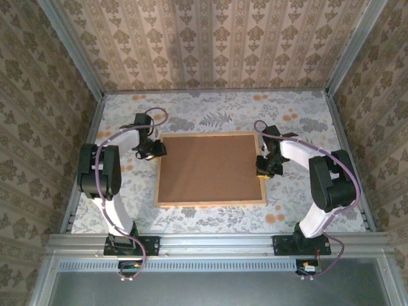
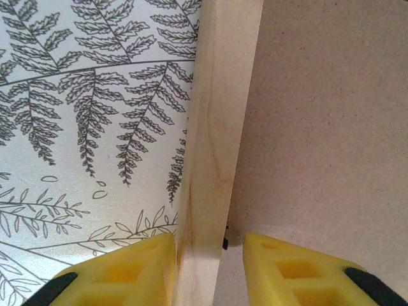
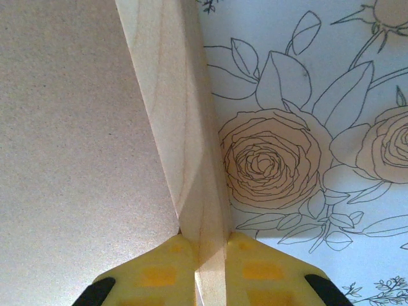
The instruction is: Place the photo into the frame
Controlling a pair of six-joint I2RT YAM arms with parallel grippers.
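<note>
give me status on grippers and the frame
Left gripper open, straddling left rail of the frame. Right gripper shut on right rail. Frame flat, backing board up. Nothing in the way.

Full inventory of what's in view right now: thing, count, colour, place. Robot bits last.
frame: 1, light wood moulding, brown board showing, flat mid-table.
table cover: 1, pale with floral print, under the frame.
walls: 3, beige patterned wallpaper, left, far and right of the table.
rail: 1, silver metal, near edge, carrying both bases.
arms: 2, black and white; left arm at the frame's left edge, right arm at its right edge.
left jaws: yellow fingers, apart astride the left moulding, gap on the board side.
right jaws: yellow fingers, shut on the right moulding.
</note>
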